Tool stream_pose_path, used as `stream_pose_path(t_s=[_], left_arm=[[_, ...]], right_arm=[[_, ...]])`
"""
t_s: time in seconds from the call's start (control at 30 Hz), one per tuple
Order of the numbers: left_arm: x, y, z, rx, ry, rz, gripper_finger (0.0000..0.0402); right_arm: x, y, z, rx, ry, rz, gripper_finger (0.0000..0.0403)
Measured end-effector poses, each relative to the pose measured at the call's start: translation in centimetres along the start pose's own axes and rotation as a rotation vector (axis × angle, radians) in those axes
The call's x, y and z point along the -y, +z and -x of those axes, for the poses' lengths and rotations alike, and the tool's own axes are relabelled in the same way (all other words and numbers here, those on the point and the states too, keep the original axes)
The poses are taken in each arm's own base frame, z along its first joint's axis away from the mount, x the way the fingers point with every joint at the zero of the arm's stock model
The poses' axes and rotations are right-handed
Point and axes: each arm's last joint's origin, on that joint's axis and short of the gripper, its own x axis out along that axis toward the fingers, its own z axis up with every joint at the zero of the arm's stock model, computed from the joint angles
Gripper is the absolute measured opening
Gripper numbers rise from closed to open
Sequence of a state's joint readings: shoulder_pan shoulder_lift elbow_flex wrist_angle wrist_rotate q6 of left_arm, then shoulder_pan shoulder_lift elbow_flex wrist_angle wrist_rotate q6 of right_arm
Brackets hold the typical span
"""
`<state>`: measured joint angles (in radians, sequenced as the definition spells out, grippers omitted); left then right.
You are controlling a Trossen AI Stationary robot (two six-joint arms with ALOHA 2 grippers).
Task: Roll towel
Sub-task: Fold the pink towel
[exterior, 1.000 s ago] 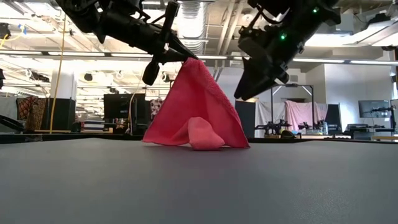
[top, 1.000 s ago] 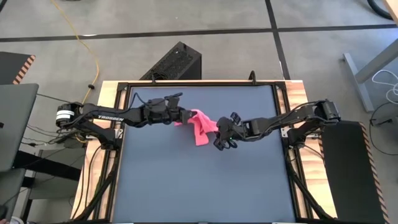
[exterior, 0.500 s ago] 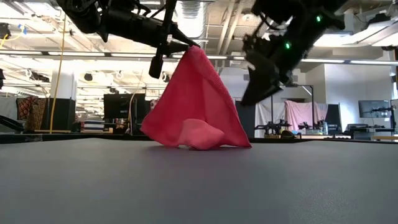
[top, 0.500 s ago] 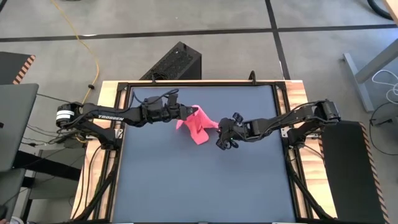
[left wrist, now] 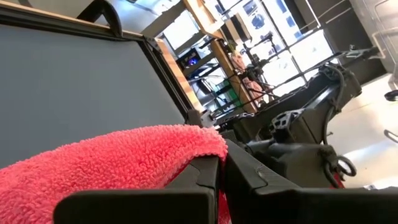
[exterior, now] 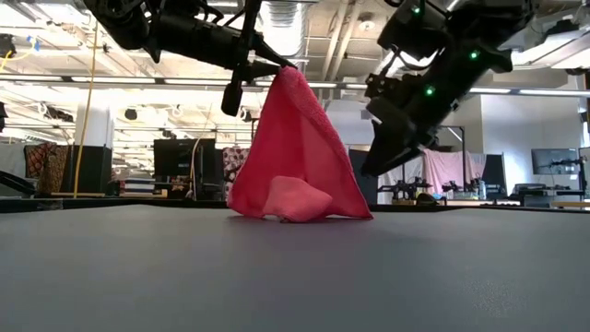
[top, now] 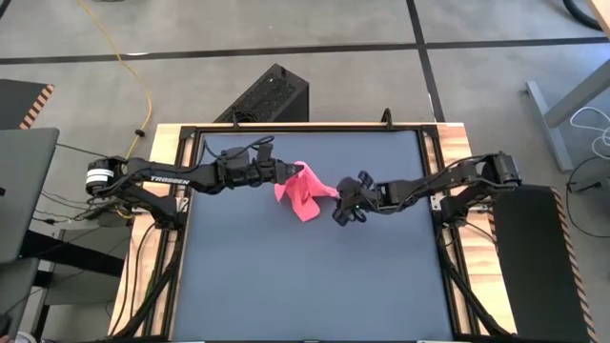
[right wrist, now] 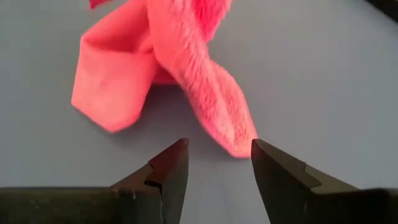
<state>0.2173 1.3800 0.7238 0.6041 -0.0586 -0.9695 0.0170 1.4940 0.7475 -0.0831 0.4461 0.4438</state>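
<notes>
Pink towel [top: 303,193] hangs pinched in shut left jaws; its loose corner lies just ahead of the right gripper [right wrist: 214,163], jaws open, empty.

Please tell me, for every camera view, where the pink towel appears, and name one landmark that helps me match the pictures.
High view: the towel sits in the table's upper middle, between the two grippers.
Low view: it hangs as a tent in the centre, peak held up, lower edge on the tabletop.
Left wrist view: it fills the lower left.
Right wrist view: it lies in the upper middle.
Shared landmark: the left gripper, shut on the towel's corner; the right gripper is open beside it.
</notes>
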Motion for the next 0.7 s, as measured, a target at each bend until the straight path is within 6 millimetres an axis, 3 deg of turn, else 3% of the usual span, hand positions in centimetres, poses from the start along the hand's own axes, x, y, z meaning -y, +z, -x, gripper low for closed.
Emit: stream_pose_path(t_s=[0.2,0.47,0.7], left_arm=[[0.0,0.0,0.0,0.001,-0.001,0.000,0.0000],[0.4,0.3,0.0,0.028,-0.040,-0.001,0.0000],[0.4,0.2,0.0,0.007,-0.046,0.023,0.0000]], right_arm=[[0.6,0.3,-0.3,0.003,-0.018,-0.012,0.0199],[-0.6,-1.4,-2.6,-0.068,0.025,0.024,0.0199],[-1.0,-1.0,-3.2,-0.044,-0.018,0.018,0.0198]])
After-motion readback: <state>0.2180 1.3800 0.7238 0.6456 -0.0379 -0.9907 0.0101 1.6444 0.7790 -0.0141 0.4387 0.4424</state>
